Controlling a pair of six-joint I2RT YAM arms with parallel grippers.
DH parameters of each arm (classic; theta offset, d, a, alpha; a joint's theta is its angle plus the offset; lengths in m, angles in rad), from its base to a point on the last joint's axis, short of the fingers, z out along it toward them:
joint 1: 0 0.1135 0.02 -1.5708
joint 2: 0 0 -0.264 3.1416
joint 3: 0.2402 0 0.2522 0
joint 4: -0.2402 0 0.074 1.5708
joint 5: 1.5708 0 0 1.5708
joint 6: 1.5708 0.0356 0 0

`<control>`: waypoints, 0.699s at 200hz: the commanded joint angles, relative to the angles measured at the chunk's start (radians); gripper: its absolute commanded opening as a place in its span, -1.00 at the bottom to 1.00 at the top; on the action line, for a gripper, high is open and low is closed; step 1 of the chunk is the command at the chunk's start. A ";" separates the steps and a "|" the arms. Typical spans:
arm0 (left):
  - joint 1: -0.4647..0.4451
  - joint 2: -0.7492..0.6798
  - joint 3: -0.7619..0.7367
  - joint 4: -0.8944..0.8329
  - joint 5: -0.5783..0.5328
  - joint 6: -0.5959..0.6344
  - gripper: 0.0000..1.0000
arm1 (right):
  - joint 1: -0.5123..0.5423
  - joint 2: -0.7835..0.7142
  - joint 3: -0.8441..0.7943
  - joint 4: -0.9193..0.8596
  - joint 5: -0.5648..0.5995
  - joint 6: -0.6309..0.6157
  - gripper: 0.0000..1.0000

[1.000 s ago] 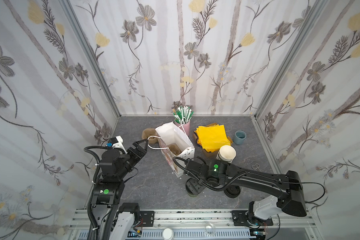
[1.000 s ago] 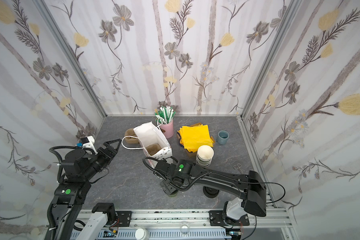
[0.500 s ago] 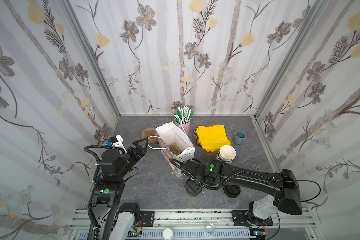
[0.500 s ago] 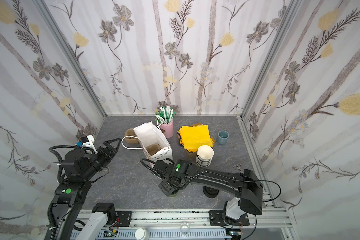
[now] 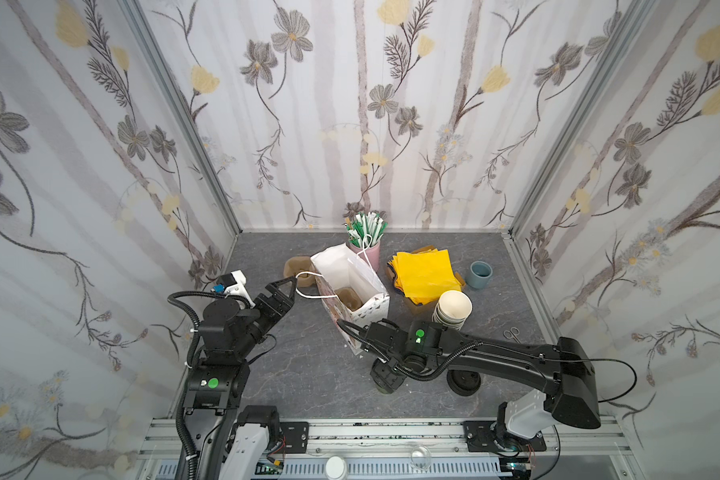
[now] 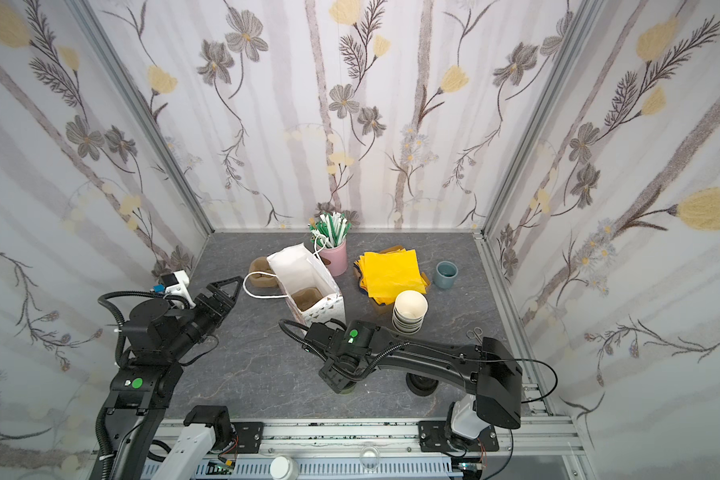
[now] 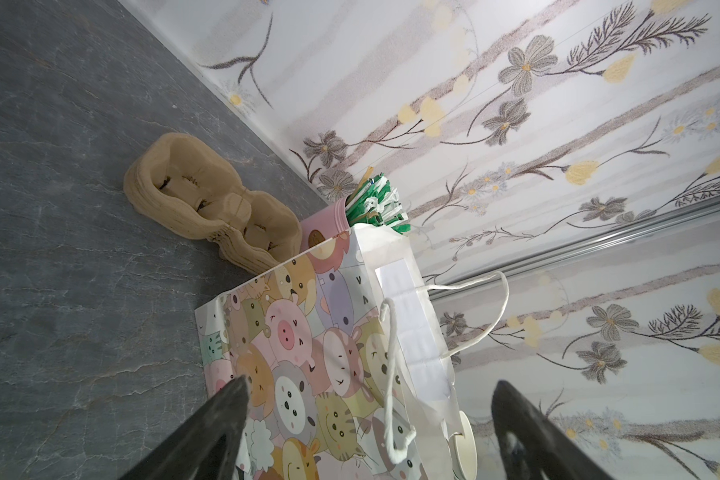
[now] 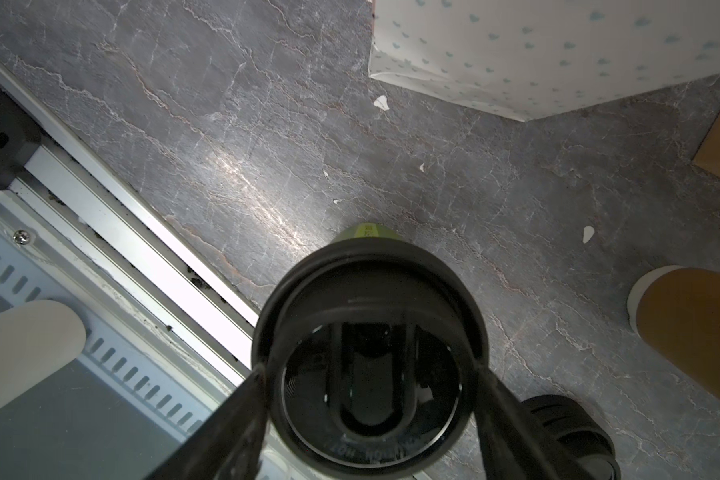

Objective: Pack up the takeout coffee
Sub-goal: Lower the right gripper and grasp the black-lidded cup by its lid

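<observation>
Black-lidded takeout coffee [image 8: 366, 291] is standing upright on the grey stone table [image 5: 308, 374], lower centre of the frame in both top views, close to the front rail and just in front of the paper bag [image 5: 350, 270]. From above it is mostly hiding under the right arm's wrist. Over it the right gripper [image 8: 370, 368] is pointing straight down, one finger on each side of the lid, pads looking to be at or against the rim. Can't tell whether it is actually clamping. Only a sliver of olive-green cup wall is peeking past the lid in the right wrist view. At centre-left in both top views the left gripper [image 5: 285, 286] is hanging with jaws spread wide, gripping nothing, tips pointing at the bag's white cord handle [image 5: 308, 286], which is lying just beside them; contact there can't be judged. That bag is standing open, white inside, cartoon animals outside, with a brown pulp cup carrier [image 5: 348, 297] sitting in its bottom. Right of the coffee, near but apart, the pile of black lids [image 5: 464, 380] is sitting. Right of the bag the stack of lidless cups [image 5: 454, 309] is standing, yellow napkins [image 5: 425, 274] lying behind it, blue-grey cup [image 5: 480, 274] further right. Behind the bag the pink straw holder [image 5: 368, 249] is standing by the back wall, and spare carriers [image 5: 298, 268] are sitting stacked at the bag's left.
</observation>
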 commanded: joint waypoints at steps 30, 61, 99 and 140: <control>-0.001 -0.006 -0.004 0.050 0.003 -0.002 0.84 | 0.003 0.009 0.000 0.003 -0.003 -0.016 0.50; 0.000 -0.004 -0.004 0.050 0.003 -0.003 0.84 | 0.004 0.014 -0.001 -0.001 0.003 -0.018 0.52; 0.000 -0.004 -0.005 0.052 0.002 -0.004 0.84 | 0.007 0.022 -0.003 0.000 0.002 -0.018 0.53; 0.000 -0.005 -0.004 0.053 0.003 -0.005 0.84 | 0.009 0.022 -0.001 -0.002 0.003 -0.021 0.45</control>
